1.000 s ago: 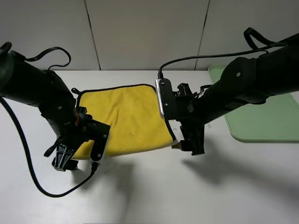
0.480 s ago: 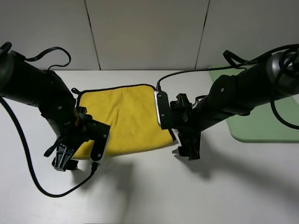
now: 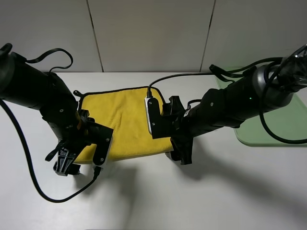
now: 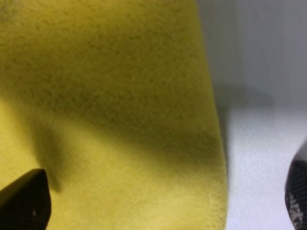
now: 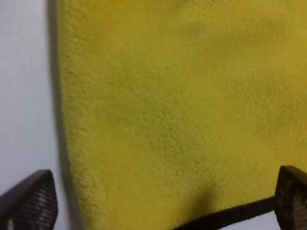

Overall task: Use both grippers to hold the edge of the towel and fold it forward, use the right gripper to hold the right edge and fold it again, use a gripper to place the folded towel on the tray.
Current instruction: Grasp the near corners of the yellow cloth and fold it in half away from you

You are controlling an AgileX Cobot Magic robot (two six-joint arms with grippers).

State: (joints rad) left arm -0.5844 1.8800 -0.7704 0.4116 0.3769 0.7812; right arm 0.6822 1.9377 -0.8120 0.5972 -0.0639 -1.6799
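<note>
towel (image 3: 124, 120) lies flat on the table (image 3: 216, 191), its long axis running left to right and its black edge (image 3: 120, 89) along the far side. left gripper (image 3: 65, 167) sits at the near left corner and right gripper (image 3: 181, 155) at the near right, both with fingers spread apart. tray (image 3: 288, 122) lies at right, partly hidden by the right arm and cut off by the frame.

Looks fluffy and matt under the right pincer (image 3: 180, 154): yellow microfibre towel (image 5: 182, 110), bordered by a thin black stitched edge (image 5: 225, 215). Finely textured matt black fingertips (image 5: 29, 201). Below the pincer, smooth matt white table (image 3: 192, 201); behind it, smooth pale green plastic tray (image 3: 273, 129).
</note>
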